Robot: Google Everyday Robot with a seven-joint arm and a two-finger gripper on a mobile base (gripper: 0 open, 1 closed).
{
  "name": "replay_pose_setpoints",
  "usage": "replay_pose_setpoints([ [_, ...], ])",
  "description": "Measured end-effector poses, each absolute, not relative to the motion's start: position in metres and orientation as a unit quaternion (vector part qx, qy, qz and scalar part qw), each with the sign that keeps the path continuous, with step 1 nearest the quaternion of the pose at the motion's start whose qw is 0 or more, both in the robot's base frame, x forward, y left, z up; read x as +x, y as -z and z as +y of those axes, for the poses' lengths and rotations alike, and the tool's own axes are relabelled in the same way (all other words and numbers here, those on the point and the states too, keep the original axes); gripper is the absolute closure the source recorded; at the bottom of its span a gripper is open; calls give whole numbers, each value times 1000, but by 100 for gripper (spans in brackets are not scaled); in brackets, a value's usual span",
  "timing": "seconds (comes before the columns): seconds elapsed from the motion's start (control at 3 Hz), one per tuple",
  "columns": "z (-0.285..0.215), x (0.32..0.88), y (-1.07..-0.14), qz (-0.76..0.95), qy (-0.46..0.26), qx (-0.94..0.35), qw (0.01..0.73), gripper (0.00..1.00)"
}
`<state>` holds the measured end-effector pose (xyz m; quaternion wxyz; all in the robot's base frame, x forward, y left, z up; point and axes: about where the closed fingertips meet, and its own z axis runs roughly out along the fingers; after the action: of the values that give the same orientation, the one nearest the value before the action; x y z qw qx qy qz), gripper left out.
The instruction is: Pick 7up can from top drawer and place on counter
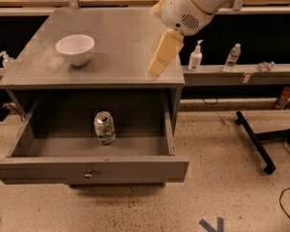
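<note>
The 7up can (104, 127) stands upright in the middle of the open top drawer (87, 168), silvery with a green-and-white label. The drawer is pulled out below the grey counter (111, 42). My gripper (163, 54), cream-coloured, hangs from the white arm over the counter's right front part, above and to the right of the can. It holds nothing that I can see.
A white bowl (75, 49) sits on the counter's left side. A white pump bottle (195, 56) and a clear plastic bottle (232, 57) stand on a narrow shelf to the right. A black stand leg (256, 144) lies on the speckled floor at the right.
</note>
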<state>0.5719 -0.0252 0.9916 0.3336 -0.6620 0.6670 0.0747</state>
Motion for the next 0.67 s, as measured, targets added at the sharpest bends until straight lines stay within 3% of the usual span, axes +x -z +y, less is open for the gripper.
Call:
replay_pose_setpoints([
  [0.67, 3, 569, -955, 660, -104, -671, 321, 0],
])
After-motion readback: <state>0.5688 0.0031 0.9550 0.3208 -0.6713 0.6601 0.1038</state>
